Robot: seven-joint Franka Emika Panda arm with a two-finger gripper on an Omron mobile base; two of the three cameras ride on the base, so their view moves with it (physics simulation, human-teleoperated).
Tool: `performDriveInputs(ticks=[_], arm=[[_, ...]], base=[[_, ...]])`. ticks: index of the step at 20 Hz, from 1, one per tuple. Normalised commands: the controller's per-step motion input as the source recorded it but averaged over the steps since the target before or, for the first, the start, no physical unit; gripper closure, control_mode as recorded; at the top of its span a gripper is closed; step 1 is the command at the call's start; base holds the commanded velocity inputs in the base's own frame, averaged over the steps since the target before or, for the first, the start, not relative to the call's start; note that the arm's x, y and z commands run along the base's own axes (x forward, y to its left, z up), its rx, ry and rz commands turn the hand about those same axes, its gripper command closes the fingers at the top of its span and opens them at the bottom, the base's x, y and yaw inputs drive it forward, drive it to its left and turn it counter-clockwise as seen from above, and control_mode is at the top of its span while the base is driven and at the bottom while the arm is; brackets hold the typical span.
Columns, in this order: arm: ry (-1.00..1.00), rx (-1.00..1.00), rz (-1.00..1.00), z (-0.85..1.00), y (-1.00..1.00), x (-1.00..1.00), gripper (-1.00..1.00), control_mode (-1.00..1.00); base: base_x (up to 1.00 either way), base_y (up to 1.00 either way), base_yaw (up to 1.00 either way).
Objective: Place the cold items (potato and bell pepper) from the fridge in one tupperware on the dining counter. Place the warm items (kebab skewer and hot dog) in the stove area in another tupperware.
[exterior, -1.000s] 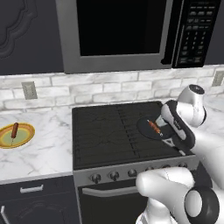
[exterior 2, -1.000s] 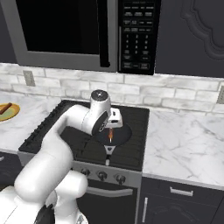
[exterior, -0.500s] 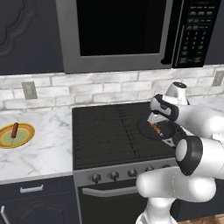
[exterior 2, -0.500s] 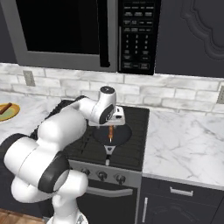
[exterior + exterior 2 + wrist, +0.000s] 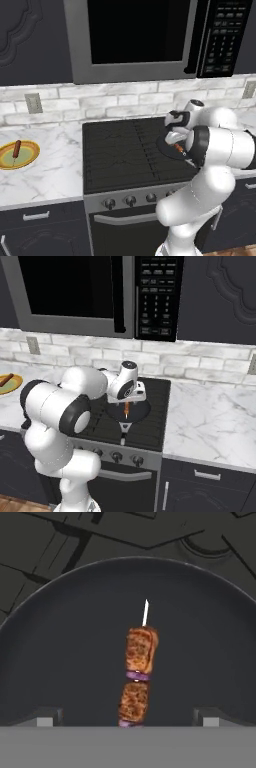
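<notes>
While the arm hangs over the stove (image 5: 125, 155), we line up on the kebab skewer (image 5: 137, 677) in the dark pan (image 5: 60, 637).

Stove carries the pan on its right-hand burner, which is why the arm folds back tight over that side. Hot dog (image 5: 16, 148) sits on the yellow plate (image 5: 27, 159) on the marble desk (image 5: 45, 180), well apart to the left, so it waits. Gripper (image 5: 127, 716) points straight down with jaws spread wide, holding nothing, one tip either side of the skewer's lower end; we judge that straddle sets up a pinch across the meat.
</notes>
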Motion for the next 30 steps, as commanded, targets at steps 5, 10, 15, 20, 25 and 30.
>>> performDriveInputs(ticks=[5, 10, 15, 20, 25, 30], arm=[[0.0, 0.0, 0.05, -0.43, -0.09, 0.4, -1.0, -1.0], [0.0, 0.0, 0.02, -0.39, -0.15, 0.13, -1.0, -1.0], [0.0, 0.0, 0.0, -0.33, -0.04, 0.03, 1.0, -1.0], [0.02, 0.0, 0.0, -0.48, 0.0, 0.0, 1.0, -1.0], [0.08, 0.0, 0.0, -0.46, 0.0, -0.04, 1.0, -1.0], [0.16, -0.02, 0.0, -0.08, 0.14, -0.35, 1.0, -1.0]], base=[[0.0, 0.0, 0.0], [0.0, 0.0, 0.0], [0.0, 0.0, 0.0], [0.0, 0.0, 0.0], [0.0, 0.0, 0.0], [0.0, 0.0, 0.0]])
